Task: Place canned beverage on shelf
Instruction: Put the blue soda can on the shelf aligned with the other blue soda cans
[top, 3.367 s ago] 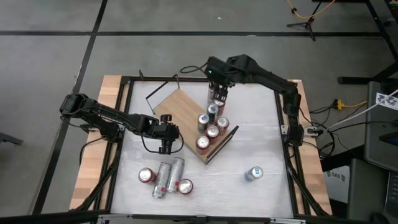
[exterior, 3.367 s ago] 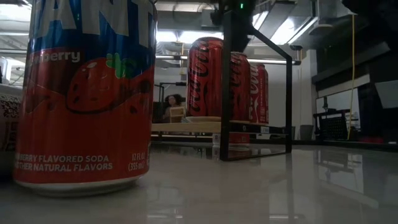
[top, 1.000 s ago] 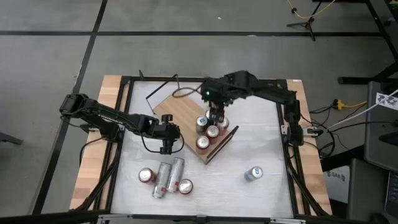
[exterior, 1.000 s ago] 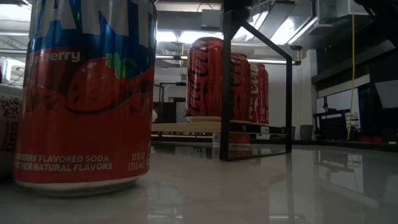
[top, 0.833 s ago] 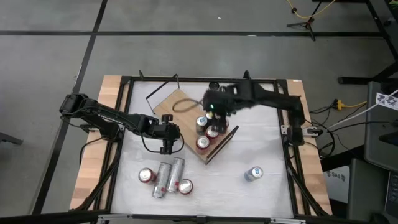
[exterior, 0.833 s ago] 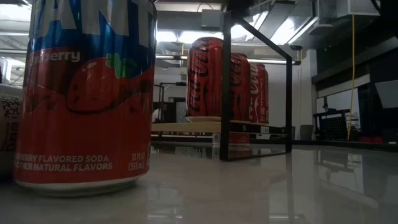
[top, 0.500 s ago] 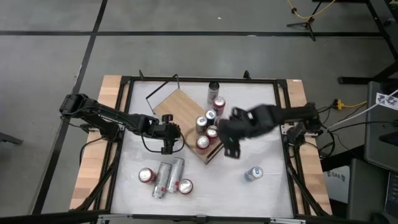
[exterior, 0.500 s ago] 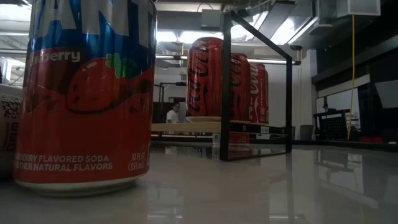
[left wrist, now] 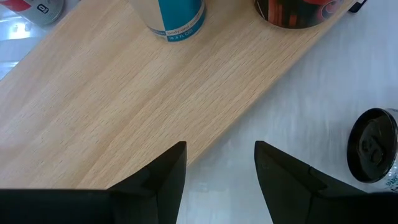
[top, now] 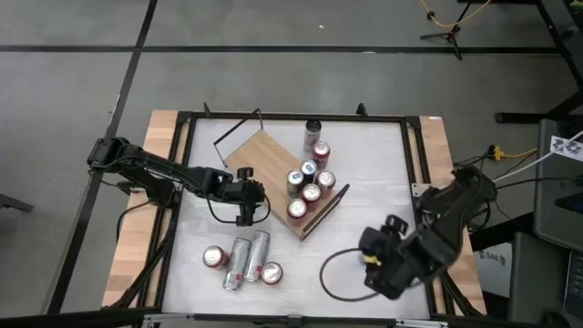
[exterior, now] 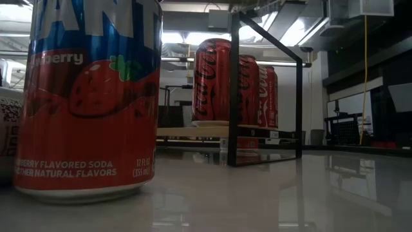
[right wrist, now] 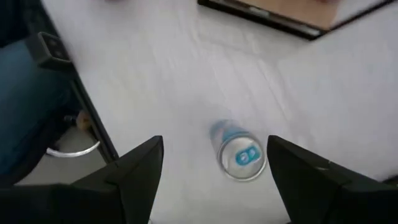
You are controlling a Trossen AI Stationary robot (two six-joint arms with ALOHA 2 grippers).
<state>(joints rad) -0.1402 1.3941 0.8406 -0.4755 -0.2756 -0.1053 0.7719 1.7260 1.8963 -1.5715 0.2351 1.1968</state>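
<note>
Flat light-brown wooden shelf [top: 264, 157] with thin black wire rails, askew on white tabletop [top: 364, 182]; on its half toward the right arm, five upright cans [top: 308, 187] in a tight cluster, red and silver tops; other half of board bare.

Just off the shelf's far long side, two more upright cans [top: 317, 138] on the table, one behind the other.

Left gripper [top: 244, 208] just beside the shelf's long edge nearest the left arm, low over the table; fingers [left wrist: 166, 171] a little apart, nothing between, tips at the board's edge [left wrist: 124, 106]; past them on the board a teal-banded can base [left wrist: 177, 15] and a dark red can [left wrist: 295, 12]; beside the board on the table a can with a dark top [left wrist: 372, 152].

Right gripper [top: 383, 264] well apart from the shelf, out past its railed end toward the table's near right corner; fingers [right wrist: 146, 165] wide apart, empty; silver can with blue top [right wrist: 239, 155] upright on the table ahead of them, untouched, well clear of the shelf's black rail [right wrist: 261, 18]; hidden under the arm from above.

Near the shelf's left-arm side, further down the table, group of four cans [top: 241, 260], two silver ones on their sides, two red-topped.

From table height: big red-and-blue strawberry soda can [exterior: 90, 96] close up, blocking much; beyond it red cola cans [exterior: 215, 80] on the shelf behind the rail [exterior: 264, 96].
</note>
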